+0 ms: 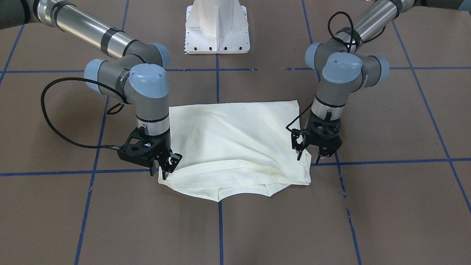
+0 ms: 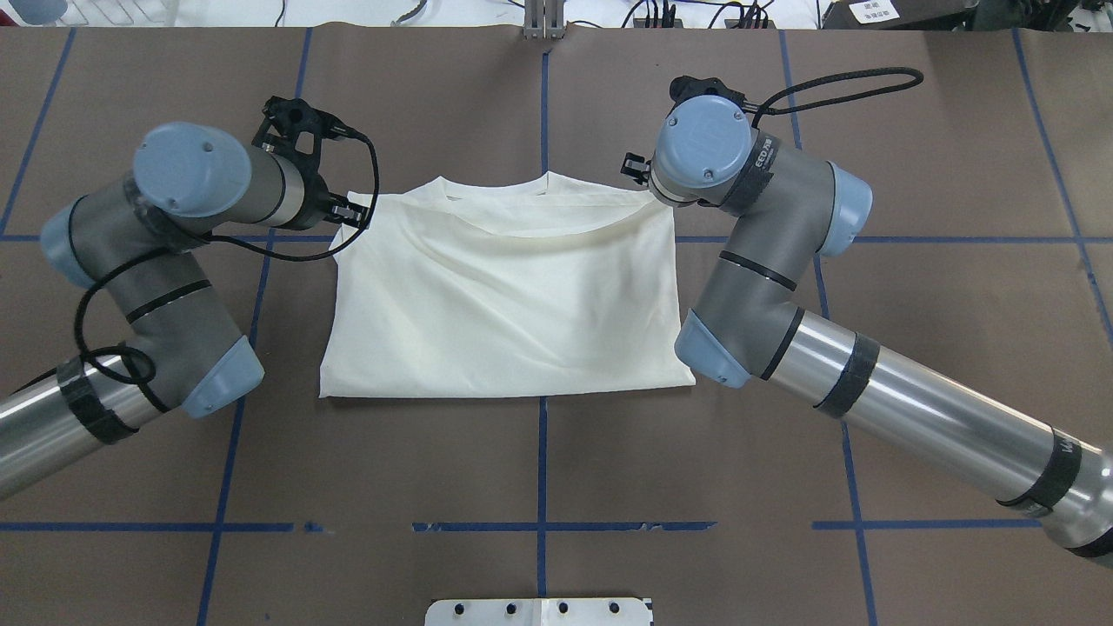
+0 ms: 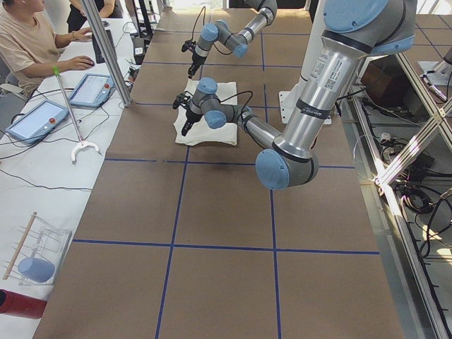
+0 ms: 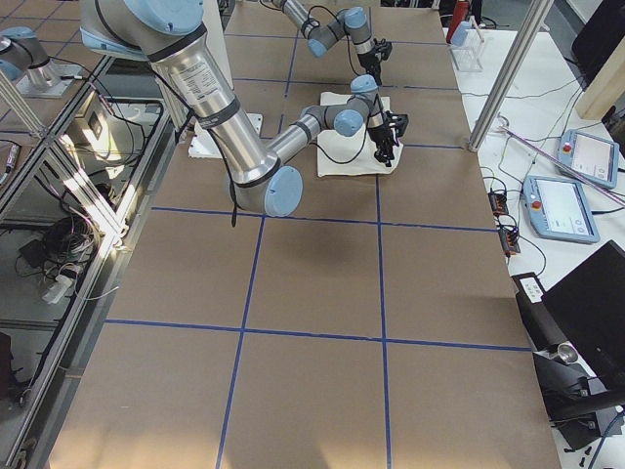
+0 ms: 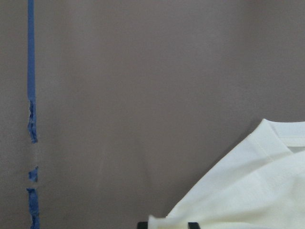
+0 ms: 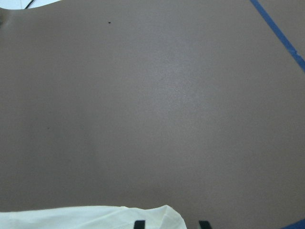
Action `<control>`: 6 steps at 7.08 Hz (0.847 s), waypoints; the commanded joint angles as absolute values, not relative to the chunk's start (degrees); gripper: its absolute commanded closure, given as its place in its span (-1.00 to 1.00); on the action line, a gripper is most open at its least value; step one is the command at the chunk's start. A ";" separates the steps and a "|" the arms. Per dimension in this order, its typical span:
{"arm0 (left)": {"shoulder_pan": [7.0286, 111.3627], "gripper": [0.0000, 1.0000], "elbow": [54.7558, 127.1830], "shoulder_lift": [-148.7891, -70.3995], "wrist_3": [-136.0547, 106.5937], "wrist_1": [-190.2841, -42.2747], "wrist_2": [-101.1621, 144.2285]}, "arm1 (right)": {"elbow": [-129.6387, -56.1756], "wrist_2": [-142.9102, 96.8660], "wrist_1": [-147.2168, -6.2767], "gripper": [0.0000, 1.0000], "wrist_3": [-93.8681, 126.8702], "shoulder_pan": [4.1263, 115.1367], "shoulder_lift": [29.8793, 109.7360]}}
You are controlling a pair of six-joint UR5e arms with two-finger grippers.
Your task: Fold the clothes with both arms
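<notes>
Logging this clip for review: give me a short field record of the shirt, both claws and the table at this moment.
garment: shirt lying flat and folded, plain cream side up, no print showing, neck end away from the robot
left: left claw looks open, tips down at the neck-end corner on its side
right: right claw looks open, tips down at the other neck-end corner
contact: cannot tell whether either touches the cloth
surface: table, brown with a blue tape grid

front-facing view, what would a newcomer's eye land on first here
A cream shirt lies partly folded, plain side up, in the middle of the brown table. Over its two collar-end corners hang the left gripper and the right gripper, both with fingers apart.
</notes>
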State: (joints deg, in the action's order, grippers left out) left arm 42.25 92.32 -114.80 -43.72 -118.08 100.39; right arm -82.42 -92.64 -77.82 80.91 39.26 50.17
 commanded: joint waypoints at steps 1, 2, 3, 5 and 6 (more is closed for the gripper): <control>41.23 -1.00 104.88 -104.21 -43.76 -118.39 103.62 | -87.34 -95.10 -77.78 -1.00 77.88 40.08 53.86; 40.61 -1.00 109.03 -99.19 -45.34 -119.52 103.62 | -88.49 -95.01 -77.78 -1.00 77.96 40.08 54.83; 37.30 -0.99 109.51 -95.05 -49.18 -124.66 103.01 | -88.68 -95.01 -77.70 -1.00 78.13 40.08 54.84; 27.48 -0.66 108.38 -94.91 -60.49 -127.35 95.67 | -89.12 -94.92 -77.70 -1.00 78.40 40.08 55.02; 24.55 -0.64 106.72 -96.75 -63.43 -127.53 94.06 | -90.08 -94.92 -77.70 -1.00 78.49 40.08 55.80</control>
